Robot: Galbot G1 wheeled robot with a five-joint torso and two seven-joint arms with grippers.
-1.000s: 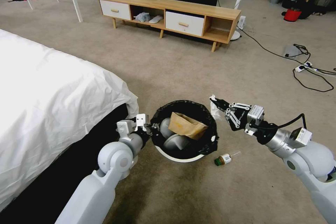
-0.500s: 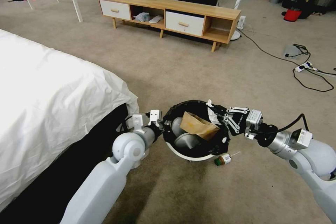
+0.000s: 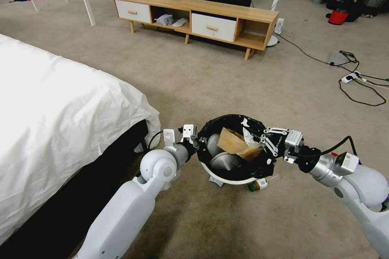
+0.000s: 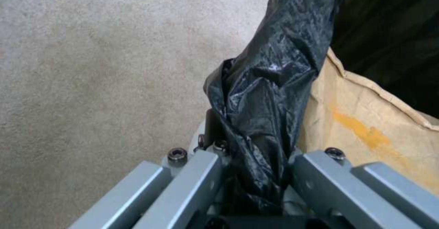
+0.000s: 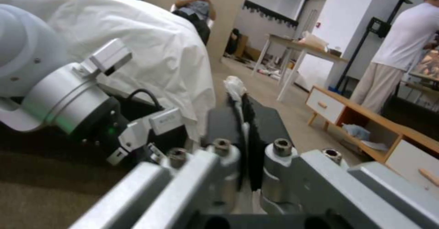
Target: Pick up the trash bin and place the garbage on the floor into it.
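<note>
Between the two arms, beside the bed (image 3: 60,105), the trash bin (image 3: 233,176) holds a brown paper bag (image 3: 237,145), its black liner rim clamped in the left pincer (image 3: 193,142). Over the bin's right rim, the right pincer (image 3: 253,131) is pinched together on a crumpled white tissue (image 3: 248,136). Just below the bin, a green-capped bottle (image 3: 259,185) lies on the carpet (image 3: 227,85).

Left gripper (image 3: 197,142) and right gripper (image 3: 253,134) both clamped, arms extended forward.
</note>
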